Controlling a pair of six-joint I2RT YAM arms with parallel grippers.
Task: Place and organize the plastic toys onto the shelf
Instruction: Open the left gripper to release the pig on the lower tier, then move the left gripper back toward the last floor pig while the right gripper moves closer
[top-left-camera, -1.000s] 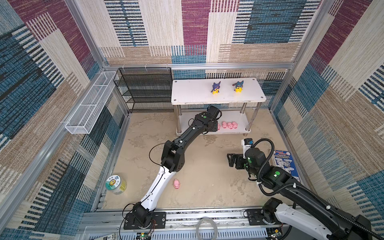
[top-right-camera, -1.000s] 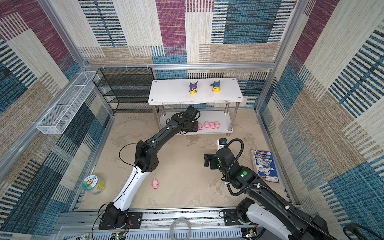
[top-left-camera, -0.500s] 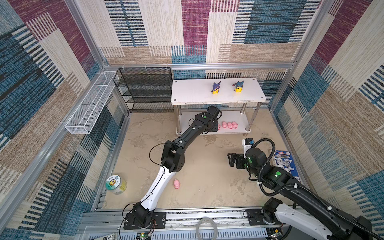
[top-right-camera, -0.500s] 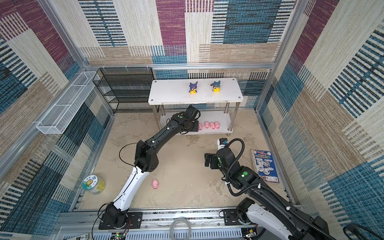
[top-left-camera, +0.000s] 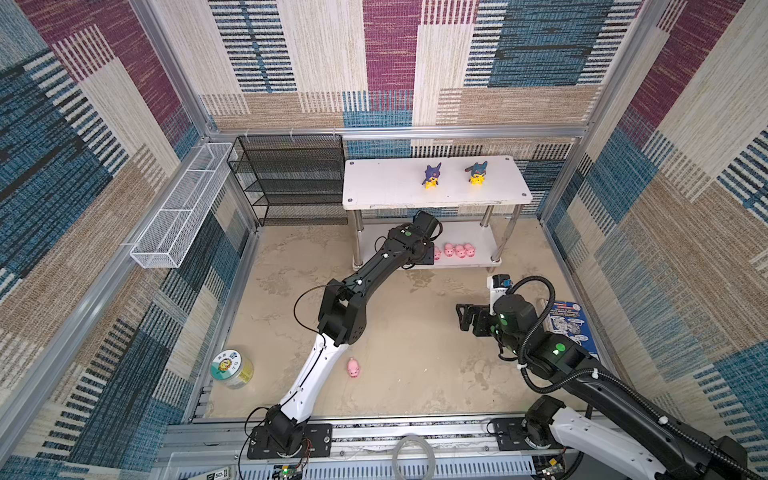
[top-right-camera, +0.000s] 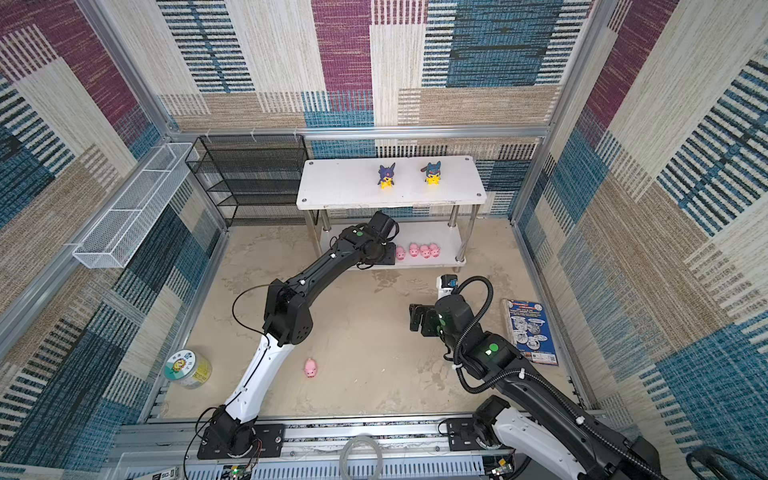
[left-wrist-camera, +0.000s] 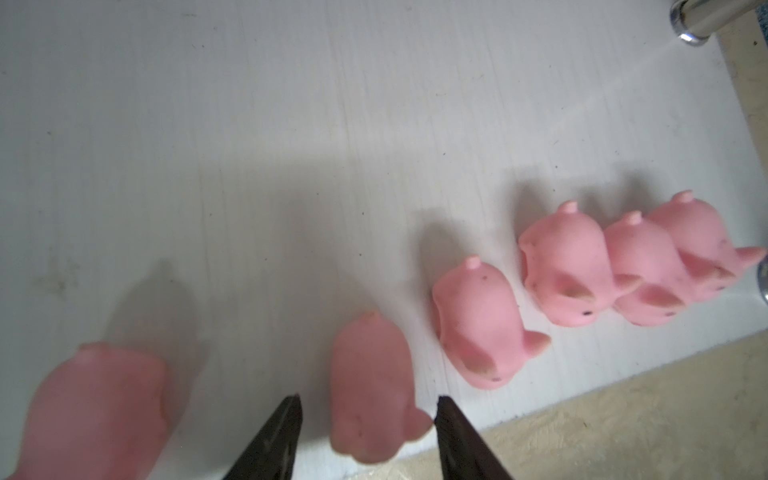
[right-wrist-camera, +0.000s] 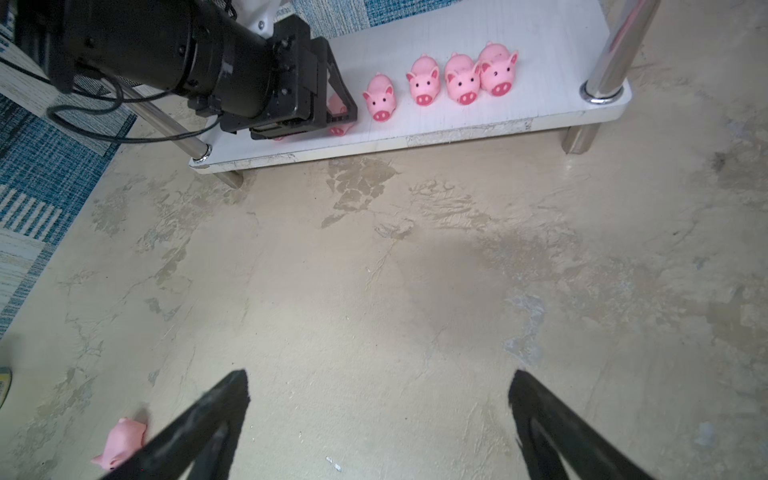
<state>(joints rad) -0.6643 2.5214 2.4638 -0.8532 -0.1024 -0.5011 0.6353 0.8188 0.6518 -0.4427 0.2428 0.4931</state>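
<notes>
The white shelf (top-left-camera: 390, 189) stands at the back. Two yellow figurines with dark hoods (top-left-camera: 432, 176) (top-left-camera: 478, 173) stand upright on its top tier. Several pink pigs (top-left-camera: 459, 251) form a row along the front of the lower tier (top-left-camera: 478, 237). My left gripper (left-wrist-camera: 366, 401) reaches under the top tier. It is open, with one pig (left-wrist-camera: 370, 374) standing free on the tier between its fingertips and another pig (left-wrist-camera: 95, 411) beside it. One more pig (top-left-camera: 353, 368) lies on the floor by the left arm. My right gripper (right-wrist-camera: 380, 386) hovers wide open over bare floor, empty.
A green-lidded jar (top-left-camera: 231, 368) sits at the floor's front left. A black mesh rack (top-left-camera: 291, 183) stands left of the shelf and a white wire basket (top-left-camera: 178, 208) hangs on the left wall. A blue booklet (top-left-camera: 571, 328) lies by the right wall.
The left gripper's jaws have spread apart, leaving the pig standing between them on the lower tier. Neither arm has otherwise shifted.
</notes>
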